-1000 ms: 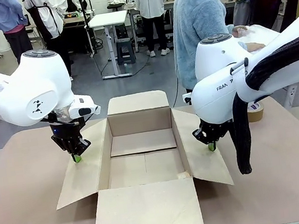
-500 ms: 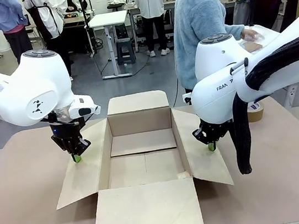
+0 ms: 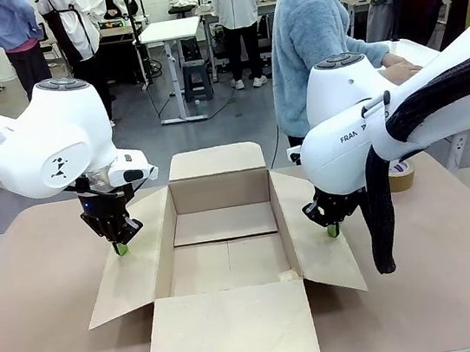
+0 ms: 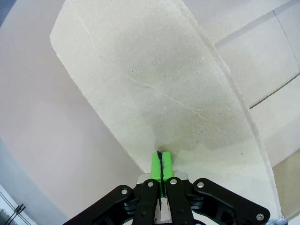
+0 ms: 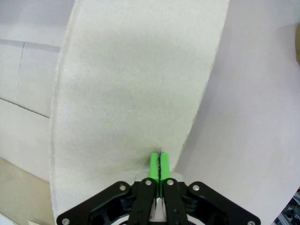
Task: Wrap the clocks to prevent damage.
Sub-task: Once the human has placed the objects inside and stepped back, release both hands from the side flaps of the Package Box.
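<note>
An open brown cardboard box stands mid-table with its flaps spread. My left gripper is shut, its green tip touching the left flap; the left wrist view shows the same gripper pressed on that flap. My right gripper is also shut, resting on the right flap, and appears again as the gripper on the flap. Far right, a person in a blue fleece has both hands at a white table top, mostly hidden behind my right arm.
A brown tape roll lies on the table behind my right arm. The front flap lies flat toward the near edge. Other people and tables stand far behind.
The person has shifted their hands over the white table top at the far right. Both arms and the box are still.
</note>
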Robot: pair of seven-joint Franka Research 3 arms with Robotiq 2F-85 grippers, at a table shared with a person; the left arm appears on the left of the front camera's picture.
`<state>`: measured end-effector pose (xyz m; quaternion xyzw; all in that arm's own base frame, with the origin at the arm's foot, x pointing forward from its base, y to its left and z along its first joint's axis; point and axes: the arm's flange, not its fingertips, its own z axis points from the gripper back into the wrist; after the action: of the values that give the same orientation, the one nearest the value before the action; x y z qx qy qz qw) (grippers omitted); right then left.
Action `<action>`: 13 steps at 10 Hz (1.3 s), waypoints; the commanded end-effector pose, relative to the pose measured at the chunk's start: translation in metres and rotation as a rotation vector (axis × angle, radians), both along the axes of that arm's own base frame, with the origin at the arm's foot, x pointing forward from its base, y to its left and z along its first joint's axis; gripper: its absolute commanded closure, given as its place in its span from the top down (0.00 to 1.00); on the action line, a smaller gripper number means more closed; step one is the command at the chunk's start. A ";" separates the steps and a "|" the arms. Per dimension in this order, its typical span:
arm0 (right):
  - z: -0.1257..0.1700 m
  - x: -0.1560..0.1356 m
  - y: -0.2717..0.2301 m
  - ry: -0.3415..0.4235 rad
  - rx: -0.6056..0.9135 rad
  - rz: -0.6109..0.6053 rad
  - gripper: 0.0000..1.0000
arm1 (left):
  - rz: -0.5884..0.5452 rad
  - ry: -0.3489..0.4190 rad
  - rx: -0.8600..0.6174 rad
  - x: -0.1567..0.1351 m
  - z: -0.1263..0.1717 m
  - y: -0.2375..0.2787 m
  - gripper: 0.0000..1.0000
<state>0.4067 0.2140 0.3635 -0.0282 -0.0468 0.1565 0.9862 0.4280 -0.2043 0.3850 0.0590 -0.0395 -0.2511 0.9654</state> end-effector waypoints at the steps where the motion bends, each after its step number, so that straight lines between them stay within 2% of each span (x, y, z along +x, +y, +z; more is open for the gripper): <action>1: -0.002 -0.002 0.002 0.000 -0.011 -0.009 0.01 | -0.005 -0.008 0.007 -0.001 0.002 0.001 0.00; 13: -0.002 -0.002 0.002 0.000 -0.011 -0.009 0.01 | -0.005 -0.008 0.007 -0.001 0.002 0.001 0.00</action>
<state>0.4067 0.2140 0.3635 -0.0282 -0.0468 0.1565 0.9862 0.4280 -0.2043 0.3850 0.0590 -0.0395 -0.2511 0.9654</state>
